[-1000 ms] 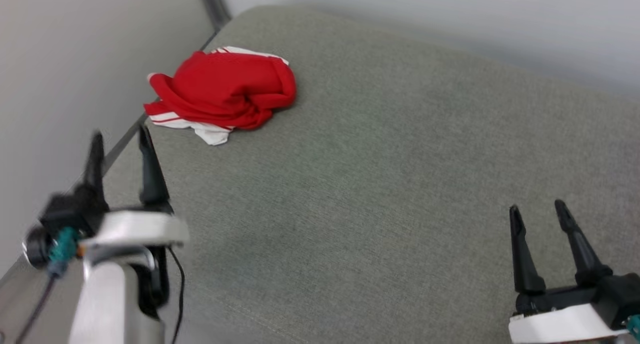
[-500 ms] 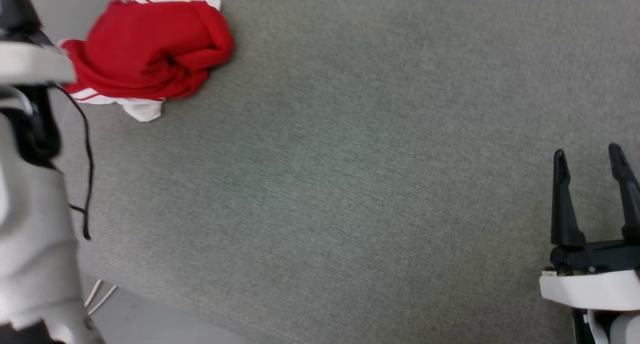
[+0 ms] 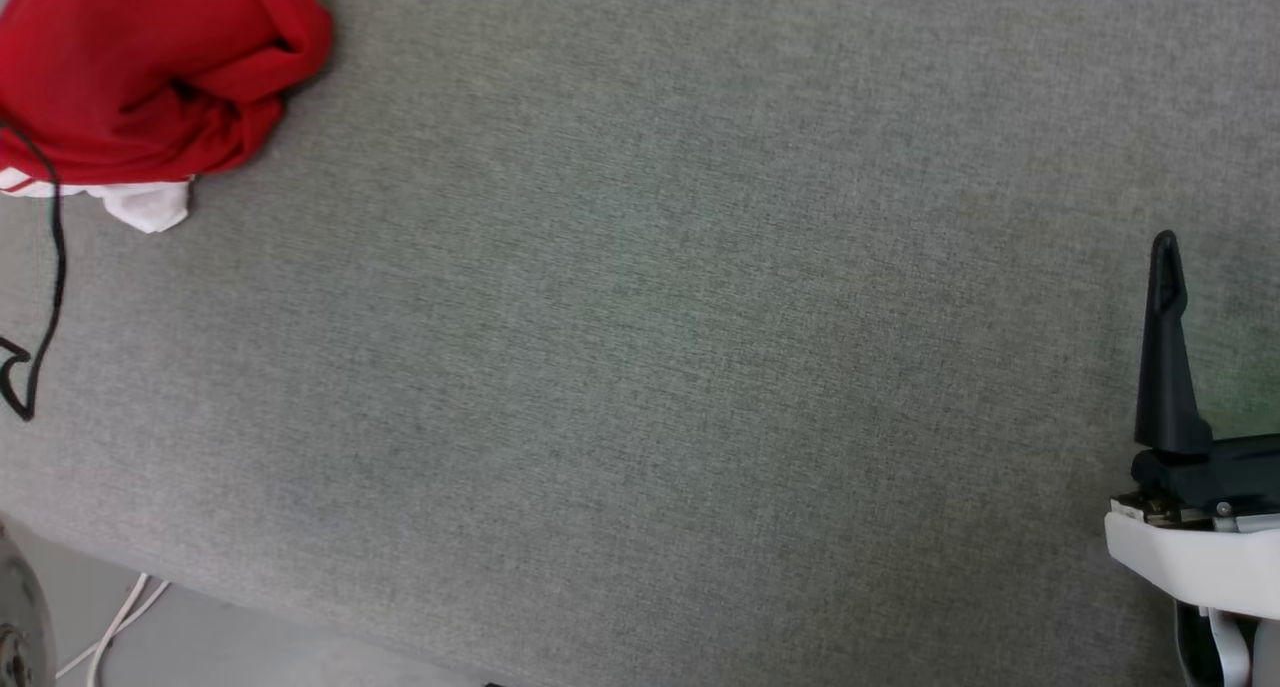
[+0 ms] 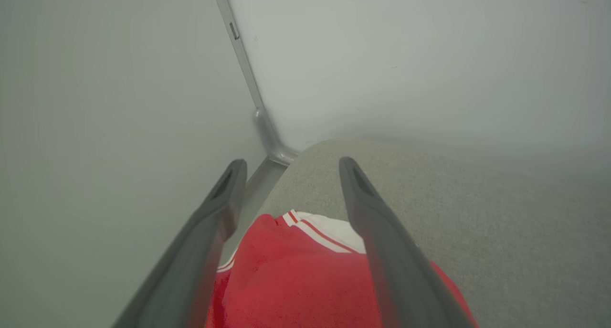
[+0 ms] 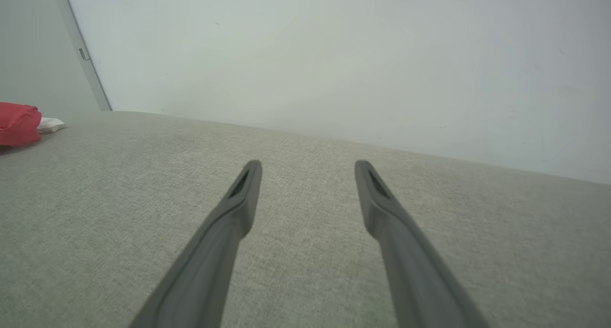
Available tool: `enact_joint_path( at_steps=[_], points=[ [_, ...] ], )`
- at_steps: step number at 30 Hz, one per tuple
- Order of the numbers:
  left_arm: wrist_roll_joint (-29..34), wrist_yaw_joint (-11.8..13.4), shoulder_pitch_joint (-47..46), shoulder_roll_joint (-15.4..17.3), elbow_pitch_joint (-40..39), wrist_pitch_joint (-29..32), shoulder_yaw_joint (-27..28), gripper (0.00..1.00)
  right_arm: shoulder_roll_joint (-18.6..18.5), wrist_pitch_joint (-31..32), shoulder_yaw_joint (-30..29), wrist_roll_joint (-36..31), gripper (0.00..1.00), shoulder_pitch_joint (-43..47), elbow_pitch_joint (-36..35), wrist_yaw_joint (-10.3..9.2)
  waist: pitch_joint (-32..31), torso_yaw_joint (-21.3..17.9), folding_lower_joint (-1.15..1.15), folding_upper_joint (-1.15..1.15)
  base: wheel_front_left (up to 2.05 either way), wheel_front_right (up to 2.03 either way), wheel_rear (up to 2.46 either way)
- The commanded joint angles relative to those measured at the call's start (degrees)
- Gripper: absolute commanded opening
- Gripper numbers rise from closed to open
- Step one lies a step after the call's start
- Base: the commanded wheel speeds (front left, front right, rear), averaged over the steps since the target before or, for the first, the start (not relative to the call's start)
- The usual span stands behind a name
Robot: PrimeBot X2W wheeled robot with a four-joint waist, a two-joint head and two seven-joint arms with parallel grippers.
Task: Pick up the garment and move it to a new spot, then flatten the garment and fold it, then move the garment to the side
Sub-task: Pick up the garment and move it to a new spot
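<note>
Left gripper (image 4: 291,164): jaws wide, empty; crumpled red jersey (image 4: 296,280) lies just below, framed between them. Right gripper (image 5: 308,164): jaws wide, empty, over grey upholstery (image 5: 95,199); jersey well apart.

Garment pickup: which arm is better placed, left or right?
Left. The left tool is open, poised over the crumpled garment. The right tool is open over bare grey fabric, with the garment far to its side.
</note>
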Motion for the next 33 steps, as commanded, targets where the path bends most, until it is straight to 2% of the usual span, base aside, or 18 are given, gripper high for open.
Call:
enact_joint_path(
  at_steps=[1,9,14,17,22,23,24,25,33],
  points=[
    [-2.29,-0.02,-0.9,0.23,1.01,3.15,-1.83,1.0,0.01,-0.12,0.13,-0.51,1.0,-0.64,-0.8,-0.04,1.15,-0.7,-0.01,0.0,0.0,0.0,0.0],
    [-18.98,-0.03,0.07,4.17,2.76,24.99,-12.0,1.0,0.01,-0.12,0.18,-1.84,1.0,-0.55,-3.69,-0.04,4.39,-1.82,-0.01,0.0,0.0,0.0,0.0],
    [-26.71,-0.03,1.51,6.97,1.8,36.34,-17.31,1.0,0.01,-0.12,0.07,-2.41,1.0,-0.5,-4.57,-0.04,6.09,-2.38,-0.01,0.0,0.0,0.0,0.0],
    [-28.43,-0.04,2.87,7.8,2.38,39.41,-20.42,1.0,0.01,-0.12,0.1,-2.48,1.0,-0.55,-4.62,-0.04,6.88,-2.61,-0.01,0.0,0.0,0.0,0.0],
    [-29.98,-0.05,5.15,6.95,3.83,39.44,-25.14,1.0,0.02,-0.12,0.68,-2.19,1.0,-0.96,-3.91,-0.04,7.3,-3.02,-0.01,0.0,0.0,0.0,0.0],
    [-30.28,-0.05,5.6,7.04,4.13,39.14,-25.9,0.93,0.01,-0.12,0.81,-2.03,1.0,-1.08,-3.73,-0.04,7.16,-3.17,-0.01,0.0,0.0,0.0,0.0],
    [-30.47,-0.05,5.8,7.33,4.32,38.73,-26.6,0.27,0.01,-0.12,0.94,-1.99,1.0,-1.18,-3.58,-0.04,7.04,-3.27,-0.01,0.0,0.0,0.0,0.0],
    [-30.88,-0.04,5.95,7.58,4.48,38.49,-27.3,0.0,0.01,-0.12,1.01,-1.84,1.0,-1.34,-3.44,-0.04,6.85,-3.32,-0.01,0.0,0.0,0.0,0.0],
    [-32.79,-0.04,2.82,12.15,1.85,32.36,-31.21,0.0,0.01,-0.12,1.96,-0.33,1.0,-1.19,-1.58,-0.04,2.18,-3.04,-0.01,0.0,0.0,0.0,0.0]
  ],
)
